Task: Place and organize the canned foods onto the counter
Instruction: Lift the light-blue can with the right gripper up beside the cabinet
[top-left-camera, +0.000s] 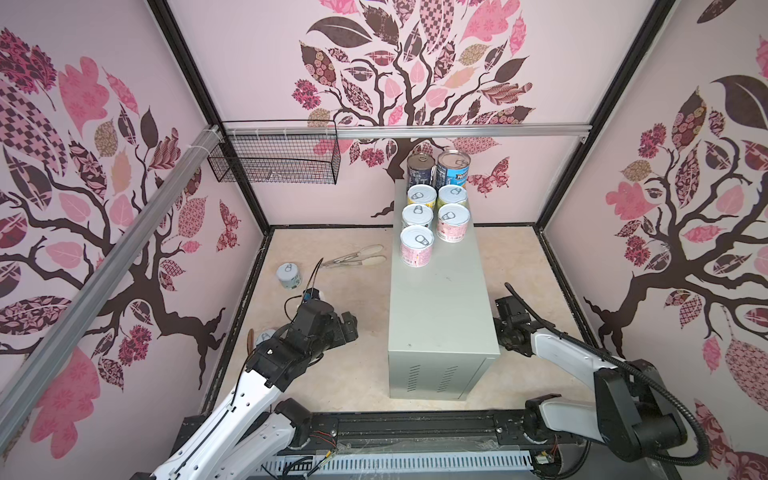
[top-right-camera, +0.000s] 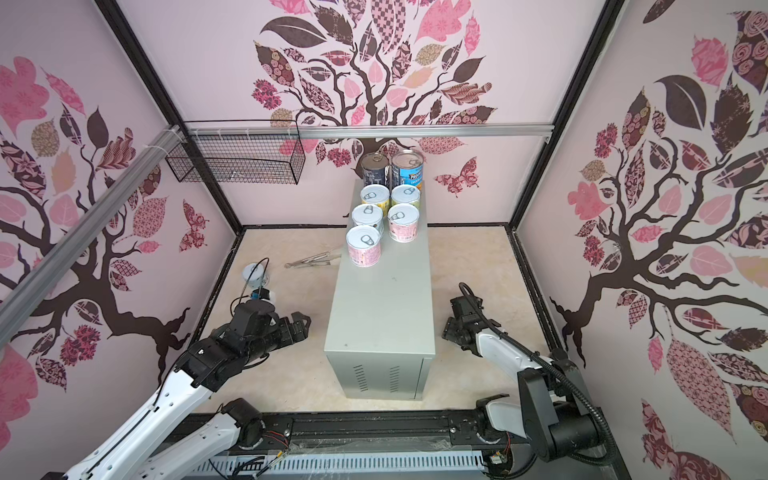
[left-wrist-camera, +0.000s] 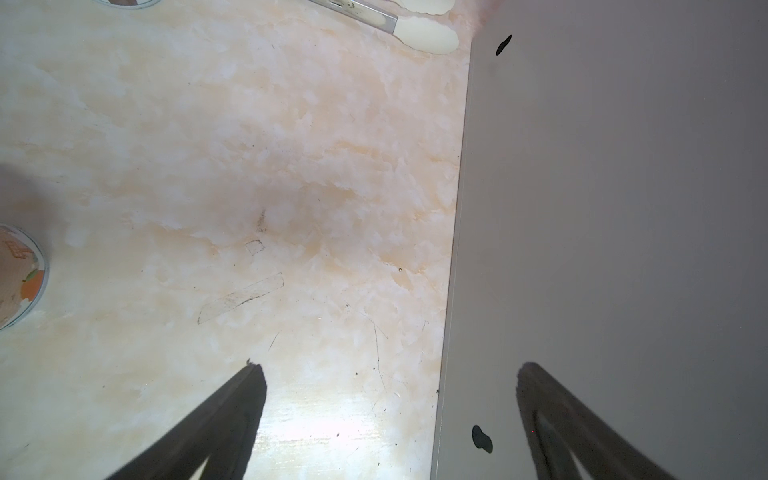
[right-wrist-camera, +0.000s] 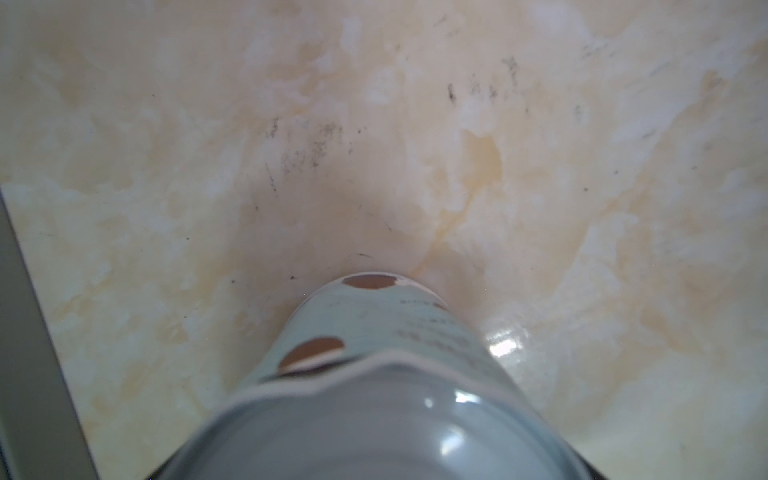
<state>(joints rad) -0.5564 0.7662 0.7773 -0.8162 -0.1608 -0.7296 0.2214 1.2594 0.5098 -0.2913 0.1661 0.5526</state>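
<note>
The grey-green counter (top-left-camera: 440, 307) (top-right-camera: 382, 307) carries two tall canned foods (top-left-camera: 453, 168) at its far end and several short ones (top-left-camera: 417, 245) in two rows in front of them. One short can (top-left-camera: 289, 275) stands on the floor at the left, and another (top-left-camera: 264, 336) peeks out from under my left arm. My left gripper (top-left-camera: 347, 326) (left-wrist-camera: 390, 365) hangs open and empty above the floor beside the counter's left wall. My right gripper (top-left-camera: 509, 326) is low by the counter's right side. A pale blue can with brown dots (right-wrist-camera: 374, 353) stands right under it; its fingers are hidden.
Metal tongs with cream tips (top-left-camera: 353, 257) (left-wrist-camera: 415, 33) lie on the beige floor left of the counter. A black wire basket (top-left-camera: 274, 156) hangs on the back rail at the left. Patterned walls close in the floor on three sides.
</note>
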